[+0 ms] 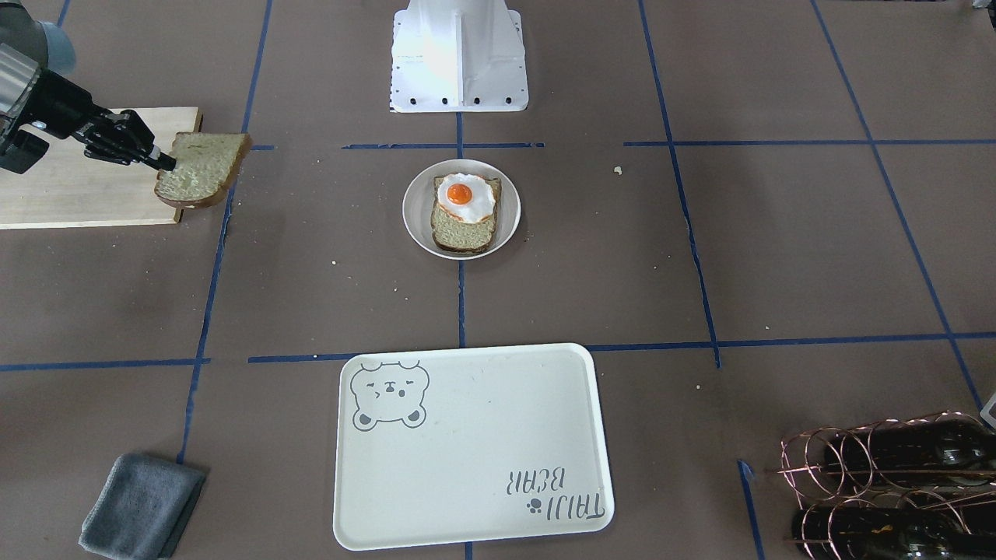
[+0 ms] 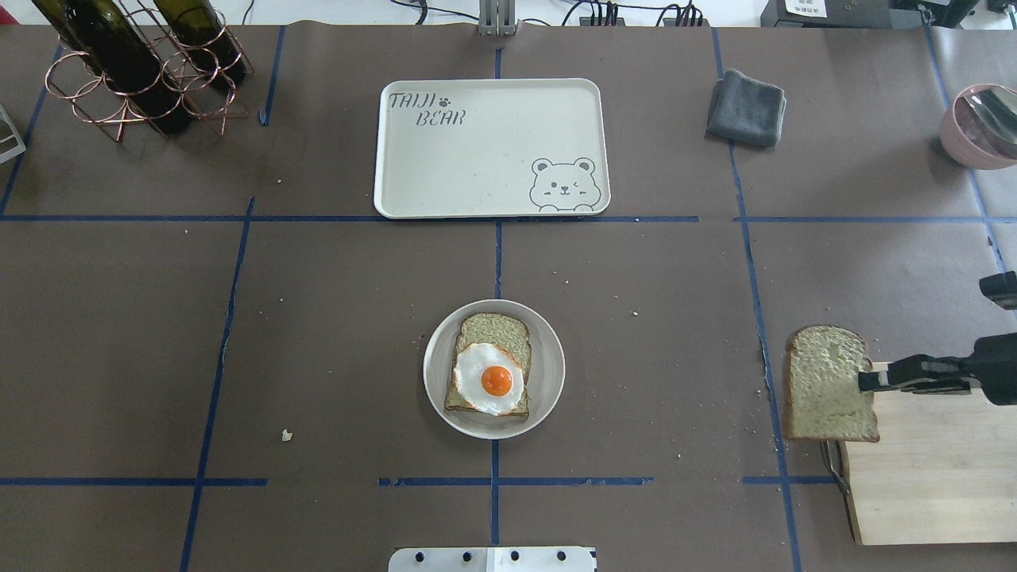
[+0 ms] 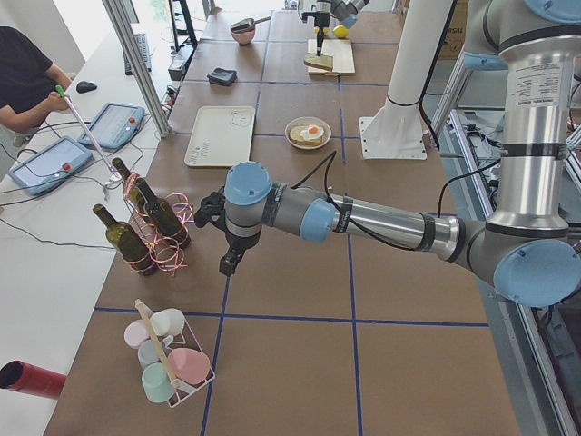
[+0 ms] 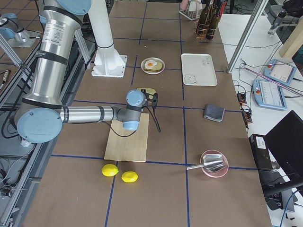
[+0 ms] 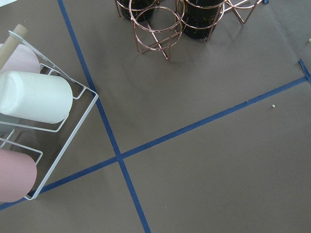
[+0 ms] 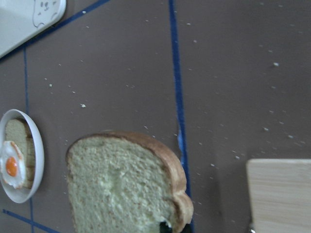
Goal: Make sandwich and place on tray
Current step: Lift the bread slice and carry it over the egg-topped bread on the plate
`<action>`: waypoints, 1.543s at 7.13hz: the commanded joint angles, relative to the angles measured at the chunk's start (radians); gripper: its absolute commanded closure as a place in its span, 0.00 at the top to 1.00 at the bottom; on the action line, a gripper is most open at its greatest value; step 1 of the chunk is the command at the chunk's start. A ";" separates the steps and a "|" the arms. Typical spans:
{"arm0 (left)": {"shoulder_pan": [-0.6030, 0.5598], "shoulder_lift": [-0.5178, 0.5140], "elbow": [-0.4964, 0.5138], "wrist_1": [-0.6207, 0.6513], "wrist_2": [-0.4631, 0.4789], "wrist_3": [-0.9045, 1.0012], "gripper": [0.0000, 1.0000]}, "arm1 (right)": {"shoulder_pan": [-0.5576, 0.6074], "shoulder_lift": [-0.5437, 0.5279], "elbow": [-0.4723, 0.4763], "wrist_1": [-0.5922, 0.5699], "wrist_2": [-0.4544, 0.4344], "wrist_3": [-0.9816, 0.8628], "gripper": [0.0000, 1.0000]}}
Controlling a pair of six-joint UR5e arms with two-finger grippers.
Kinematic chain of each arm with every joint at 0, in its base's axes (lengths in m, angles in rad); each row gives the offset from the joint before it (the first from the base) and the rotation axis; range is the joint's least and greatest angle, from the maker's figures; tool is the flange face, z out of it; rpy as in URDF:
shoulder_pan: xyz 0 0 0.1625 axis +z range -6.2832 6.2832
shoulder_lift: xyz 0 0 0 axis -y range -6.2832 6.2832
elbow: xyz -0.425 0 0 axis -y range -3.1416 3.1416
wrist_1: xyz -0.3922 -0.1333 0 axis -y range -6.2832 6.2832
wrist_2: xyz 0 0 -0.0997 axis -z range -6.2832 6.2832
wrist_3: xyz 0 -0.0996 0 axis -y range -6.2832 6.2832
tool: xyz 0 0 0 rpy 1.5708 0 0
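Right claw [image 2: 868,380] is pinched on the right edge of the loose slice [image 2: 822,385]. The slice looks lifted and hangs past the left edge of the board [image 2: 922,477], at the right of the desk [image 2: 318,357]. The bottom slice [image 2: 493,327] lies in the plate [image 2: 548,373] at desk centre, with the egg [image 2: 489,379] on top, set toward its near end. The tray [image 2: 477,159] is bare, far centre. Step in hand, as I read it: carry the loose slice left and cap the egg. You've got only an edge grip, so the free side can droop or swing; move slowly and hold the slice flat. Both slices have the rounded top pointing far, so little twist is needed; just square the crusts over the bottom slice. Come in above the plate rim, not across it. Lower until the bread rests on the egg before you let go, since a drop could push the egg off-centre. The left claw [image 3: 227,266] is parked near the bottle rack [image 3: 159,232], well away, and it's open. The tray move comes after.
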 commanded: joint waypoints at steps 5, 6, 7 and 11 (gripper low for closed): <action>0.001 0.026 -0.002 -0.002 -0.002 0.002 1.00 | -0.218 0.703 -0.100 -0.696 -0.170 0.067 0.00; 0.002 0.028 -0.002 -0.005 -0.008 0.002 1.00 | -0.226 0.703 -0.125 -0.693 -0.171 0.064 0.00; 0.005 0.029 0.001 -0.020 -0.015 0.002 1.00 | -0.244 0.700 -0.131 -0.699 -0.172 0.060 0.00; 0.007 0.034 0.007 -0.021 -0.015 -0.001 1.00 | -0.299 0.661 -0.110 -0.685 -0.177 0.066 0.00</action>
